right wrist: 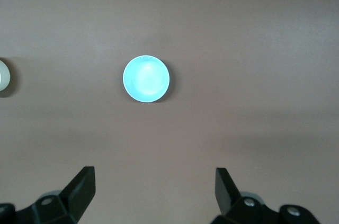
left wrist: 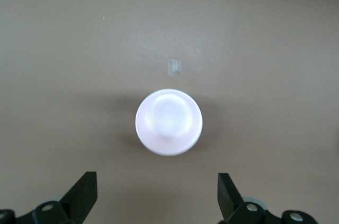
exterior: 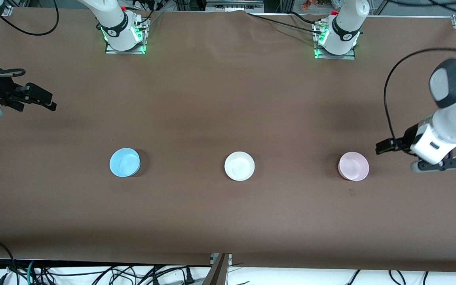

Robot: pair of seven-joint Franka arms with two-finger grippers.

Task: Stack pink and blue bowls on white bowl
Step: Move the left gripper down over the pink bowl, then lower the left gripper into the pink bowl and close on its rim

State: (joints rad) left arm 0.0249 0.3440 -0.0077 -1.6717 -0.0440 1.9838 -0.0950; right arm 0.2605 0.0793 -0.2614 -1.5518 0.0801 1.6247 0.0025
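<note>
Three small bowls stand apart in a row on the brown table. The blue bowl (exterior: pixel 124 162) (right wrist: pixel 146 78) is toward the right arm's end, the white bowl (exterior: pixel 239 166) (right wrist: pixel 2 76) in the middle, and the pink bowl (exterior: pixel 353 166) (left wrist: pixel 168 122) toward the left arm's end. My left gripper (exterior: pixel 384 147) (left wrist: pixel 157 184) hangs open and empty over the table just beside the pink bowl. Over the right arm's end of the table, well away from the blue bowl, my right gripper (exterior: pixel 48 101) (right wrist: pixel 155 180) is open and empty too.
Both arm bases (exterior: pixel 125 33) (exterior: pixel 335 37) stand along the table edge farthest from the front camera. A small mark (exterior: pixel 352 192) (left wrist: pixel 174 67) lies on the table just nearer the camera than the pink bowl. Cables (exterior: pixel 93 273) hang below the near edge.
</note>
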